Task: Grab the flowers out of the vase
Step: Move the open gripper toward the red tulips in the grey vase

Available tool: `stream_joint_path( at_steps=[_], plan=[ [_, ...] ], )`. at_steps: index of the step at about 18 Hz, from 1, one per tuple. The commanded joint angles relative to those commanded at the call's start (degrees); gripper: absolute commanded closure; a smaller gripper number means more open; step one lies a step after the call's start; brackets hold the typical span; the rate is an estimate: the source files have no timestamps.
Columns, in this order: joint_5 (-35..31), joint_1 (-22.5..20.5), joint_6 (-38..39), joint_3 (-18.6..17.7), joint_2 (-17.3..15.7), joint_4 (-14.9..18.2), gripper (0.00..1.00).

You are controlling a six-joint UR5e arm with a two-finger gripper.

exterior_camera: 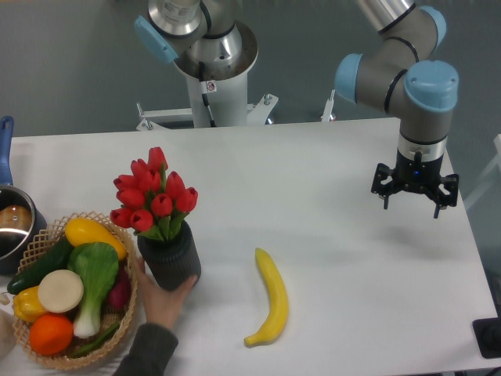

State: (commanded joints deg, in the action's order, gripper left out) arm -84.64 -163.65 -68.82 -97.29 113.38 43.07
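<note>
The flowers (153,194), a bunch of red tulip buds with green leaves, stand in the dark grey ribbed vase (171,256) at the table's front left. A person's hand (160,299) holds the vase at its base. My gripper (412,197) hangs over the right side of the table, far from the vase, pointing down. It holds nothing; its fingers are open.
A wicker basket (47,359) of produce stands left of the vase, close to it. A steel pot (14,223) with a blue handle is at the left edge. A banana (271,301) lies front centre. The robot base (211,86) stands behind the table.
</note>
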Motion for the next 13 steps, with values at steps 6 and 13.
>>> stream_joint_path(
  at_steps=[6,13],
  plan=[
    [1.0,1.8,1.0,-1.2,-1.9,-0.3,0.00],
    [18.6,3.8,3.4,-8.2,-10.5,-0.9,0.00]
  ],
)
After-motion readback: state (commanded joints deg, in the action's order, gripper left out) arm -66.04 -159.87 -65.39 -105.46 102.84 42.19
